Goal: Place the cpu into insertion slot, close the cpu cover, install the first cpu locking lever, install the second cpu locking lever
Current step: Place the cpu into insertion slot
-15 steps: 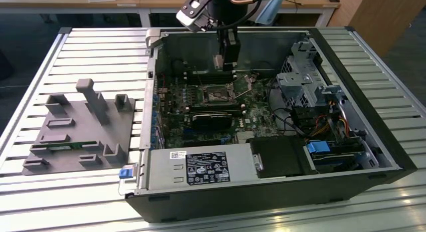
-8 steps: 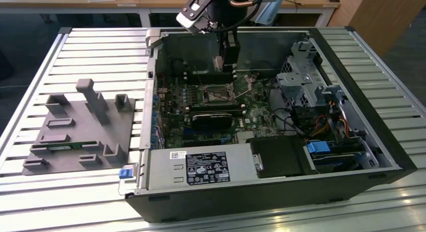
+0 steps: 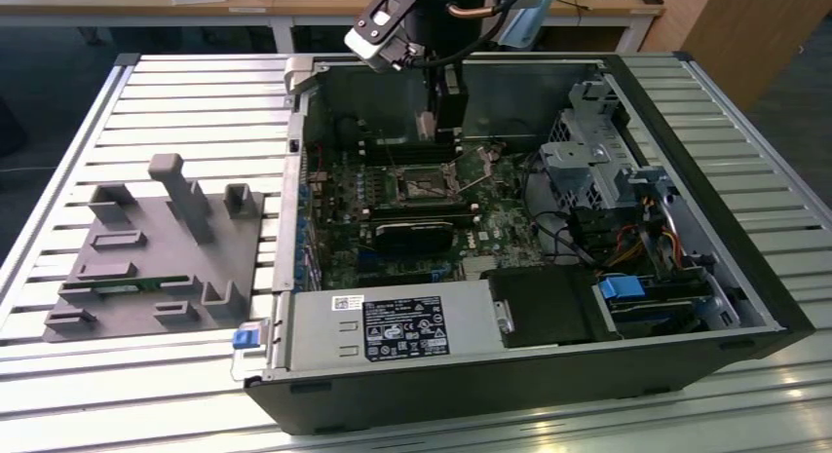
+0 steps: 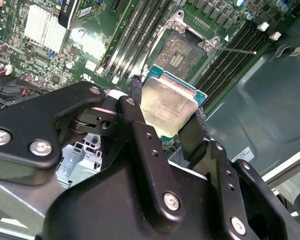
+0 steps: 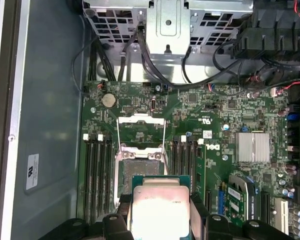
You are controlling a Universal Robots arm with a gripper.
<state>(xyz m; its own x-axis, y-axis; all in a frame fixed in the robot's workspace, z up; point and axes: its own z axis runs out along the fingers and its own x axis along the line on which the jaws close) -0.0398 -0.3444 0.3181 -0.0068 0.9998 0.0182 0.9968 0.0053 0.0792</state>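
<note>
Fingers (image 4: 194,131) pinch the cpu (image 4: 169,107) by 2 sides, not put in yet.

The chip sits flat between the fingers, shiny side up, w/ the insertion slot (image 4: 182,52) just past the fingertips and a bit lower, bare and dark inside. In the first wrist view the cpu cover (image 5: 141,127) is flipped open on the far side of the slot from the fingers. A thin lever rod (image 4: 237,50) pokes out loose beside the slot. So I think step 1 is about half done; cover + both levers are left. Further out, the arm (image 3: 403,19) comes down from up high into the open pc case (image 3: 520,375) on the table (image 3: 170,93), wrist pointing down at the board.
</note>
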